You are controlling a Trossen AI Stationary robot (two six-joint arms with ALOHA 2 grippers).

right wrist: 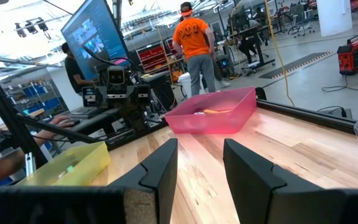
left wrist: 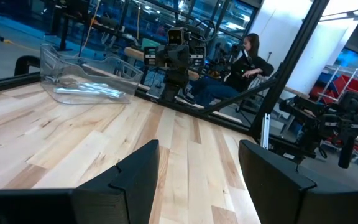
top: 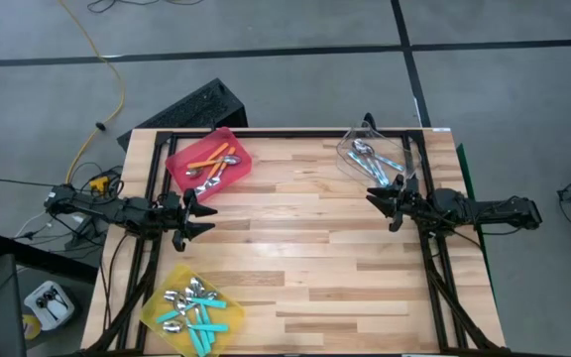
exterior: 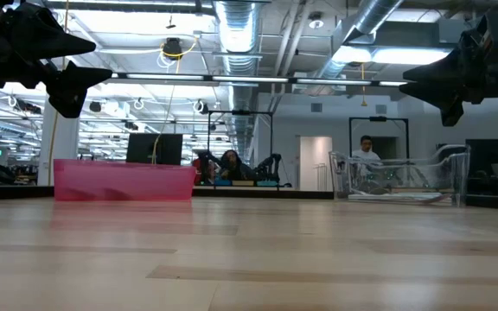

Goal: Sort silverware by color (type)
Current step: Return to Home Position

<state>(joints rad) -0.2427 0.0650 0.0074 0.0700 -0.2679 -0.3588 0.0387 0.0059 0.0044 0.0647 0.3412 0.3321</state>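
On the worktop (top: 305, 253), three bins. At 11 o'clock, the far-left bin (top: 178, 159), with spoons (top: 211, 164) inside. At 1 o'clock, the far-right bin (top: 348, 151), hard by the back edge, more spoons (top: 375, 157) in it. At 7 o'clock, the near-left bin (top: 181, 275), a heap of spoons (top: 198, 312) within. Left claw (top: 206, 218) at 9 o'clock, between the two left-side bins, nearer the far one. Right claw (top: 380, 208) at 3 o'clock, just in front of the far-right bin.

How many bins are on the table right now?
3: the red bin back left, the yellow bin at the front-left corner, the clear bin at the back-right corner. None looks hidden.
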